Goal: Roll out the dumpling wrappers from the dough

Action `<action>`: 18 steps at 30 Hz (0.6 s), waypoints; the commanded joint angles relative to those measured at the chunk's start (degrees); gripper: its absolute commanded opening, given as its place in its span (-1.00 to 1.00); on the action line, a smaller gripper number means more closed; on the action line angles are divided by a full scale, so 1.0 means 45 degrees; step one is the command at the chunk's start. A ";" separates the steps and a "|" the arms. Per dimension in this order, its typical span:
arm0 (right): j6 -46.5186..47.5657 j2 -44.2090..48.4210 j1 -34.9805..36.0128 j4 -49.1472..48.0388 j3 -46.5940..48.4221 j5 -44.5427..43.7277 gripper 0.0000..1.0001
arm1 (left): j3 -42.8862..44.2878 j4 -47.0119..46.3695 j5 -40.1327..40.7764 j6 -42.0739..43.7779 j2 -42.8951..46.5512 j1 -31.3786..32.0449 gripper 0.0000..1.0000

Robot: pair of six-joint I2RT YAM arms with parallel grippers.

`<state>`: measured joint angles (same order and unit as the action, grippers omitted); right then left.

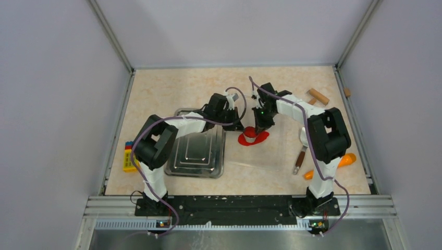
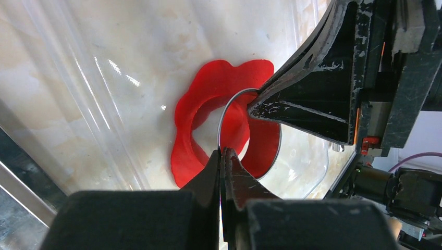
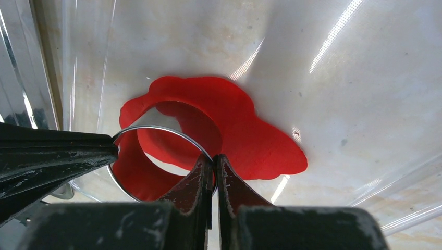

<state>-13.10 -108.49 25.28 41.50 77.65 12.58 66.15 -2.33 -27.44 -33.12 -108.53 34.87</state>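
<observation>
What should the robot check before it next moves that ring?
1. Left gripper shut on the ring: ok.
2. Right gripper shut on the ring: ok.
3. The two grips sit at separate spots on the rim: ok.
4. Ring is above the dough, near its hole: ok.
5. Dough lies flat on the clear mat: ok.
6. Ring lifted free of the dough: cannot tell.
</observation>
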 commanded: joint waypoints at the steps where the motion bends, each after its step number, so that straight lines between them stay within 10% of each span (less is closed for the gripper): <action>1: 0.0019 0.0443 0.0203 -0.0541 0.0053 -0.0222 -1.00 | -0.0218 -0.0498 -0.0171 0.0093 -0.0107 0.0197 -0.99; 18: 0.0258 0.0332 0.0370 -0.1276 -0.0815 -0.0631 -1.00 | -0.0101 -0.0498 -0.0153 0.0193 -0.0768 0.0241 -1.00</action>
<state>-12.40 -108.38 25.78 39.77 76.20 10.76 65.89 -3.60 -27.42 -33.10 -110.04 35.29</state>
